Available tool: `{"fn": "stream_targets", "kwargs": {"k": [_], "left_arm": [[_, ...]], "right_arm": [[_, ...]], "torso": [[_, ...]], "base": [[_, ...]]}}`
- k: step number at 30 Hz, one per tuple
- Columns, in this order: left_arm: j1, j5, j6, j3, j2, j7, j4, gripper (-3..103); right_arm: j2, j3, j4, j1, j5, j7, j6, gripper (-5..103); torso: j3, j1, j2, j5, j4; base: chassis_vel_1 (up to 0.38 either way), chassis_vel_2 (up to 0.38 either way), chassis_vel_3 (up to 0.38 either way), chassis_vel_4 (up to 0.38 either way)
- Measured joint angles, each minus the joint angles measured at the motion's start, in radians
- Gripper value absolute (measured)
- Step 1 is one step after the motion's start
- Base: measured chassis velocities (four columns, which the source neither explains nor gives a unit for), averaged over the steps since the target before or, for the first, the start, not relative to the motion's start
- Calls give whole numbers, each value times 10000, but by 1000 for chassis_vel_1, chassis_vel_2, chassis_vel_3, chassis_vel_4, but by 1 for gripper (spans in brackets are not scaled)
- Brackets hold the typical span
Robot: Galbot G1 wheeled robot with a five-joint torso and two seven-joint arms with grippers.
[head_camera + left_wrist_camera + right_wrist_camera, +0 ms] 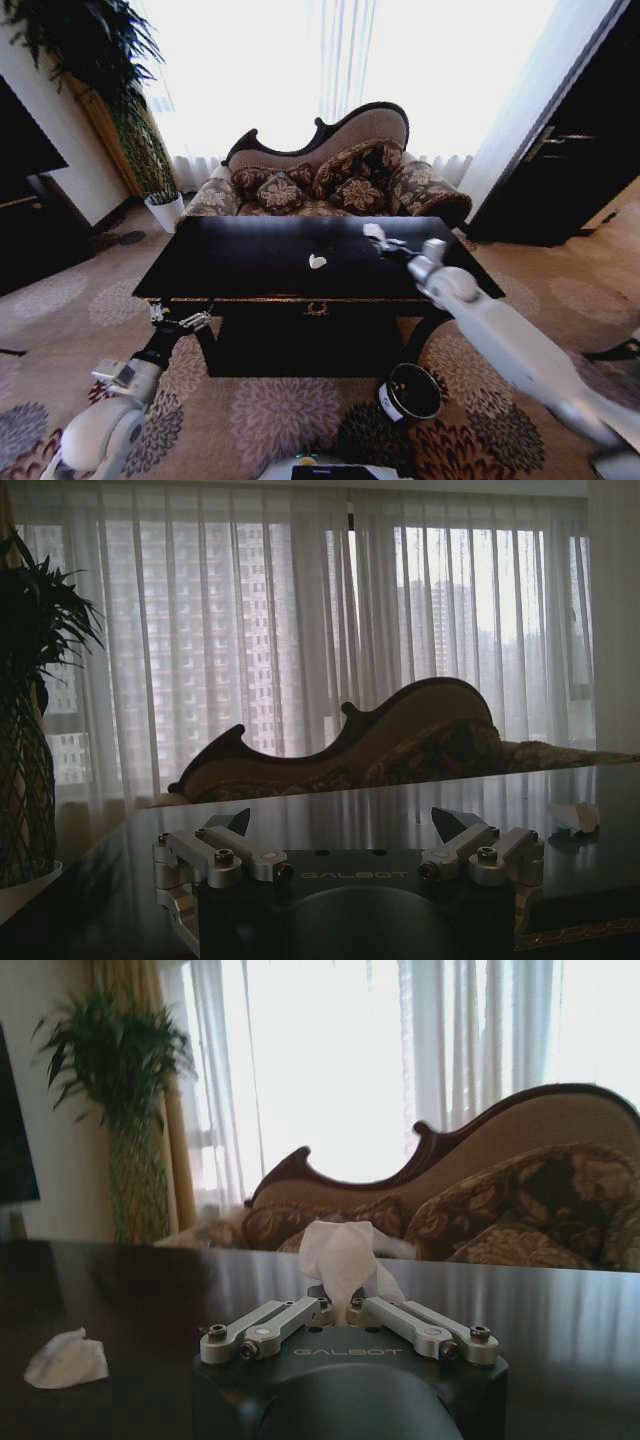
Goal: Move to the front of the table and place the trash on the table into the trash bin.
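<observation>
Left gripper [340, 832] housing: "GALBOT", faint lettering
Right gripper [345, 1302] housing: "GALBOT", pale lettering
Trash bin [410, 392] white label: print unreadable

Head high; wrists low; all face sofa [330, 170].

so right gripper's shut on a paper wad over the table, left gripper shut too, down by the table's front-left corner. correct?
Not quite: the left gripper is open, its fingers spread wide in the left wrist view. The right gripper is indeed shut on a paper wad over the table.
</observation>
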Motion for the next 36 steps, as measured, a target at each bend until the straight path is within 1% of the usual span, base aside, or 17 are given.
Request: {"fn": "stream_targets", "kwargs": {"k": [2, 3, 4, 8, 9, 11, 14, 17, 19, 20, 21, 26, 27, 31, 32, 35, 36], "left_arm": [[-1, 0, 0, -1, 0, -4, 0, 100], [-1, 0, 0, -1, 0, -4, 0, 100], [-1, 0, -1, -1, 0, -2, 0, 100], [0, 0, 0, -1, 1, -2, 0, 100], [0, 0, 0, -1, 1, -2, 0, 100], [-1, 0, -1, -1, 1, -2, 0, 100], [-1, 0, -1, -1, 1, -1, -1, 100], [-2, 0, -1, -1, 0, -2, 0, 100], [-1, 0, -1, -1, 1, -1, 0, 100], [-1, 0, -1, -1, 1, -1, 0, 100], [-1, 0, -1, -1, 0, -2, 0, 100], [-1, 0, 0, -1, 0, -1, 0, 100], [-1, 0, 0, -1, 0, -1, 0, 100], [-1, 0, 0, -1, 0, 0, 0, 100], [-1, 0, 0, -1, 0, 0, 0, 100], [-1, 0, 2, 0, 1, -3, 0, 100], [-1, 0, 2, 0, 1, -3, 0, 100]], "right_arm": [[308, 1235, 691, -1281, -94, -135, 142, 1], [308, 1235, 691, -1281, -94, -135, 142, 1], [573, 1885, 1008, -1948, -232, -212, 256, 1], [1447, 3361, 1624, -3675, -1010, -612, 746, 1], [1447, 3361, 1624, -3675, -1010, -612, 746, 1], [1943, 4067, 1867, -4472, -1322, -825, 1026, 1], [2228, 4463, 1952, -4873, -1510, -1000, 1228, 1], [3309, 5434, 2055, -5982, -2154, -1759, 2207, 1], [3857, 5660, 2000, -6466, -2256, -1987, 2674, 1], [3857, 5660, 2000, -6466, -2256, -1987, 2674, 1], [4229, 5763, 1907, -6741, -2350, -2098, 3022, 1], [5433, 5738, 1180, -7163, -2772, -2426, 3930, 1], [5433, 5738, 1180, -7163, -2772, -2426, 3930, 1], [5786, 5263, -618, -6995, -3082, -3011, 5045, 1], [5786, 5263, -618, -6995, -3082, -3011, 5045, 1], [5795, 4785, -2830, -6449, -3449, -3192, 5832, 1], [5795, 4785, -2830, -6449, -3449, -3192, 5832, 1]], "torso": [[-1, 0, 1, -7, -1], [-1, 0, 1, -7, -1], [-1, 0, 2, -6, -2], [-1, -1, 2, -5, 2], [-1, -1, 2, -5, 2], [0, 0, 2, -7, 0], [0, 0, 3, -5, 0], [0, -1, 2, -9, 1], [0, -1, 3, -8, -1], [0, -1, 3, -8, -1], [0, -1, 2, -7, -1], [0, -1, 2, -11, 0], [0, -1, 2, -11, 0], [0, 0, 1, -9, 1], [0, 0, 1, -9, 1], [1, 1, 0, -2, 0], [1, 1, 0, -2, 0]], "base": [[0, 0, 0, 0], [0, 0, 0, 0], [0, 0, 0, 0], [0, 0, 0, 0], [0, 0, 0, 0], [0, 0, 0, 0], [0, 0, 0, 0], [0, 0, 0, 0], [0, 0, 0, 0], [0, 0, 0, 0], [0, 0, 0, 0], [0, 0, 0, 0], [0, 0, 0, 0], [0, 0, 0, 0], [0, 0, 0, 0], [0, 0, 0, 0], [0, 0, 0, 0]]}}
